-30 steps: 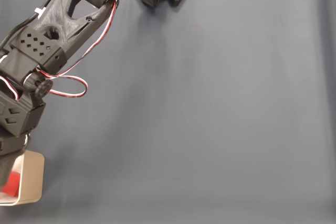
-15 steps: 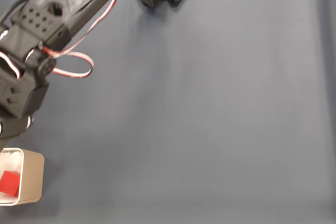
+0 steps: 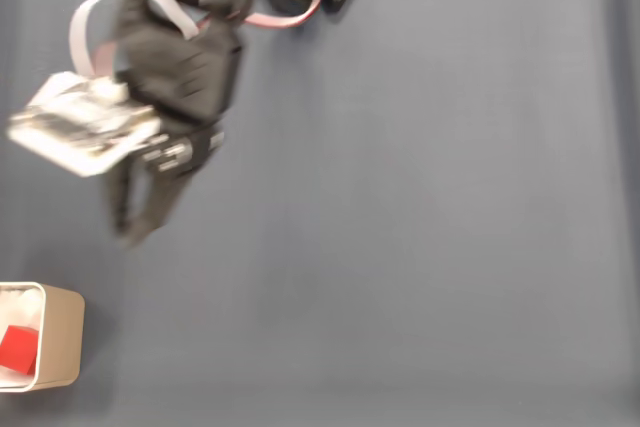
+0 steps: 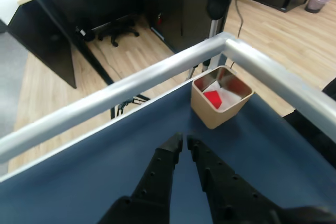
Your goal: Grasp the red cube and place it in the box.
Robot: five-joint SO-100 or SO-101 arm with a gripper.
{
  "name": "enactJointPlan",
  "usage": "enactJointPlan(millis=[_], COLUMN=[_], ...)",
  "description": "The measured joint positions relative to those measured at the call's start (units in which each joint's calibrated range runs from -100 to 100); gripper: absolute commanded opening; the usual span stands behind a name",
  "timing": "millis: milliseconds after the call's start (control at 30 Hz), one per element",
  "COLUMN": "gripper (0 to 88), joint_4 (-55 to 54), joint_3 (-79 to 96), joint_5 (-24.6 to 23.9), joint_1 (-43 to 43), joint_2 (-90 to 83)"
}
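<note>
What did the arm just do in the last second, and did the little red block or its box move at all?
The arm swung up and away from the box, out over the mat; a second ago it hung over the box's corner, partly hiding the red cube. The gripper now points at the box, fingers nearly together and holding nothing. Box and cube stayed put, cube inside.

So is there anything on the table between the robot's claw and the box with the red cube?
No. In the wrist view, only bare blue table cover lies between the gripper and the box. The red cube sits inside it.
</note>
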Motion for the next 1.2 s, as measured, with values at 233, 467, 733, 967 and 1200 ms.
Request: enactJointPlan(millis=[233,467,733,967,1200], gripper=[0.0,0.0,0.0,0.0,0.0], joint_4=[2.23,3.58,4.46,4.46,5.81], joint_3=[18.17,32.46,50.45,66.46,77.67], joint_5=[0.98,1.66,2.78,3.32,3.32], joint_1=[-7.86,-14.61,-18.32,-18.77,-19.44], joint_2=[-17.63,-32.22,-47.59,-58.53,-67.39])
